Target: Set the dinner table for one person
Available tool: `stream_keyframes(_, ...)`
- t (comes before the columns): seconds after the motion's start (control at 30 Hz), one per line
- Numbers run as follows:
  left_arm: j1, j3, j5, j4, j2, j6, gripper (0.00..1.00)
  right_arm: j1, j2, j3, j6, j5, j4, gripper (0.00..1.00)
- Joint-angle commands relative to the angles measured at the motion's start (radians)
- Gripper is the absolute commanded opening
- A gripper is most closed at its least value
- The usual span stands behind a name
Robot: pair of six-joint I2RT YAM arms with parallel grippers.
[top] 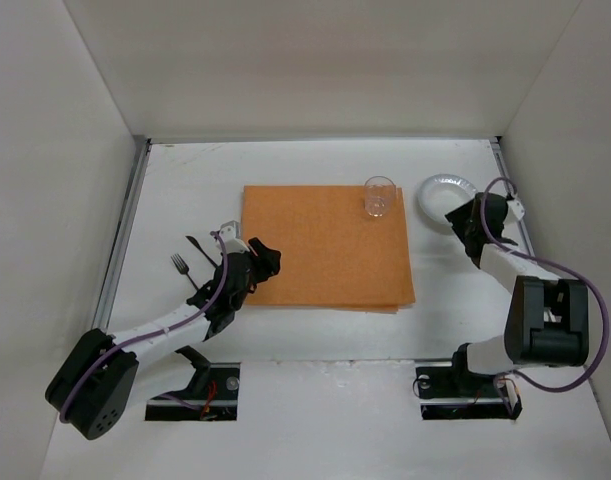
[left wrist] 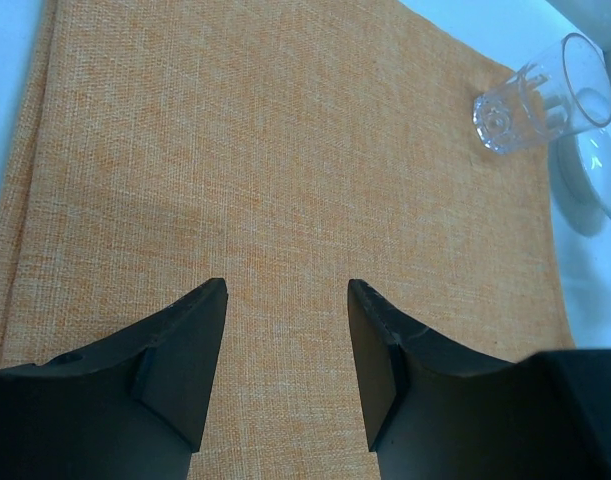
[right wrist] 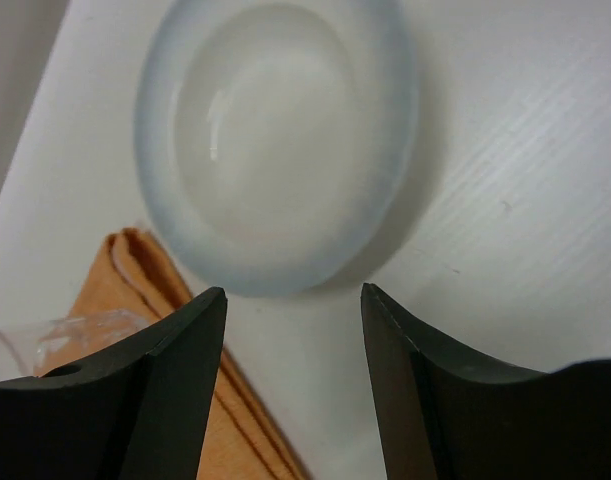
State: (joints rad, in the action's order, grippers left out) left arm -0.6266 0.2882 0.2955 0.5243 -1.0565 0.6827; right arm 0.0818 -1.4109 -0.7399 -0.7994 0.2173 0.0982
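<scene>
Bench (top: 315, 335): white, roughly square, walled on three sides, with a metal rail (top: 125, 230) down its left edge. It fills the top view and both arm bases sit at its near edge.

Left to right, top view:
- Dark fork (top: 181, 268) near the left edge, lying flat on the bare bench. A second dark utensil (top: 198, 246) lies just beside it; I cannot tell what kind. Neither shows in the wrist views.
- Left gripper (top: 266, 257) sits over the left edge of the orange mat (top: 325, 245). From above, its jaw gap is not readable.
- The mat lies mid-bench, with layered edges showing at its near right corner.
- Clear glass (top: 379, 196), upright on the mat's far right corner.
- Pale bowl (top: 440, 188) on bare bench toward the far right corner, just beside the mat. Its near side is hidden by the right gripper (top: 463, 222).

Left wrist view: left gripper (left wrist: 287, 290) has its jaws apart with only mat weave between them. The glass (left wrist: 535, 95) is at upper right, thick base toward the lens, with a sliver of the bowl (left wrist: 600, 165) beyond it.

Right wrist view: right gripper (right wrist: 293, 295) has its jaws apart and holds nothing. The bowl (right wrist: 275, 150) lies beyond the tips and its hollow is bare. A mat corner (right wrist: 150, 265) and a blurred part of the glass (right wrist: 75, 335) sit at lower left.
</scene>
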Motion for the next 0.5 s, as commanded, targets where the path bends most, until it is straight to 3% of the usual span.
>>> stream_keyframes(0.0,-0.002,-0.009,0.005,0.043,0.021,0.008,0.49,0.08,0.001,0.039,-0.119,-0.082,0.159,0.62)
stream_keyframes(0.13,-0.003,-0.011,0.008,0.046,0.013,0.008,0.5,0.155,-0.071,0.06,-0.178,-0.165,0.202,0.62)
stream_keyframes(0.47,-0.005,-0.009,-0.009,0.069,-0.022,0.018,0.49,0.181,-0.247,0.025,-0.256,-0.251,0.385,0.55)
